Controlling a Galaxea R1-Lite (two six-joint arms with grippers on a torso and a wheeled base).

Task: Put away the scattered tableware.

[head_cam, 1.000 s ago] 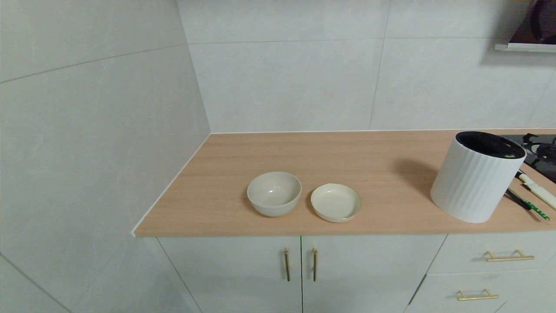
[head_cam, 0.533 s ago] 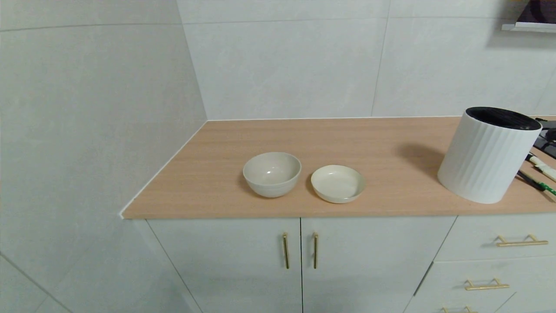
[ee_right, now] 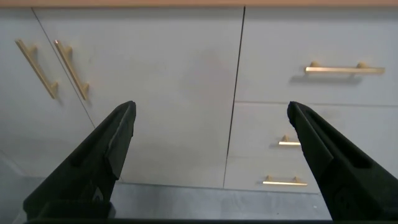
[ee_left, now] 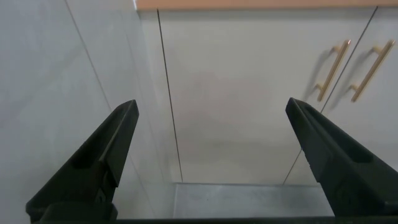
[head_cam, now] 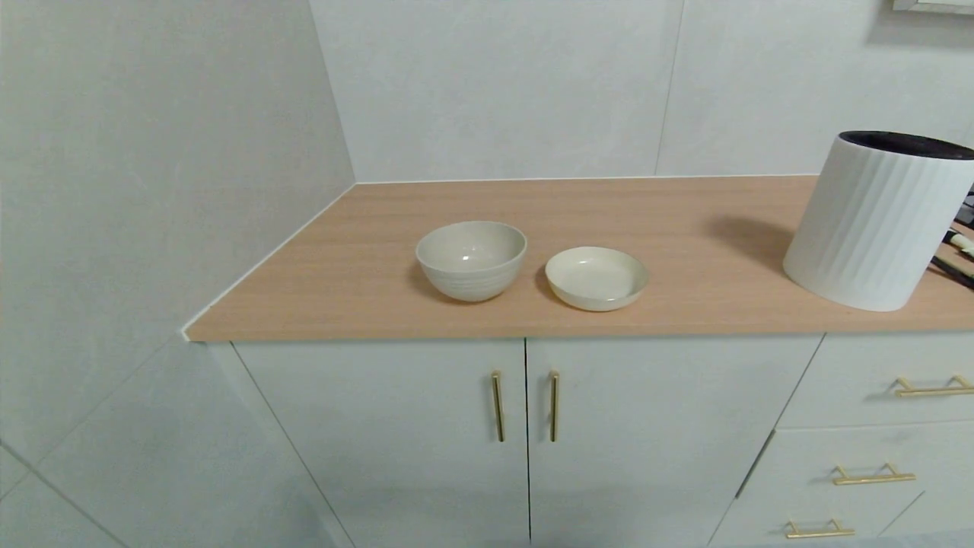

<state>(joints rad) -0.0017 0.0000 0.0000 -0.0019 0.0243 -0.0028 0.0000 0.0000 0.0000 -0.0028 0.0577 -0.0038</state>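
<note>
A deep beige bowl (head_cam: 471, 259) and a shallow cream dish (head_cam: 596, 277) sit side by side near the front of the wooden counter (head_cam: 654, 209). My left gripper (ee_left: 211, 124) is open, low in front of the white cabinet doors (ee_left: 249, 106), with nothing between its fingers. My right gripper (ee_right: 211, 121) is open too, facing the cabinet front beside the drawers (ee_right: 317, 56), and holds nothing.
A tall ribbed white container (head_cam: 879, 221) stands at the counter's right, with utensils (head_cam: 957, 259) lying behind it. The double doors have gold handles (head_cam: 525, 406); drawers with gold handles (head_cam: 932, 387) are to the right. A tiled wall (head_cam: 152, 190) closes the left side.
The head camera has dropped or tilted, so the counter, bowls and container sit higher in the picture and more of the cabinet front shows. The tableware itself has not moved.
</note>
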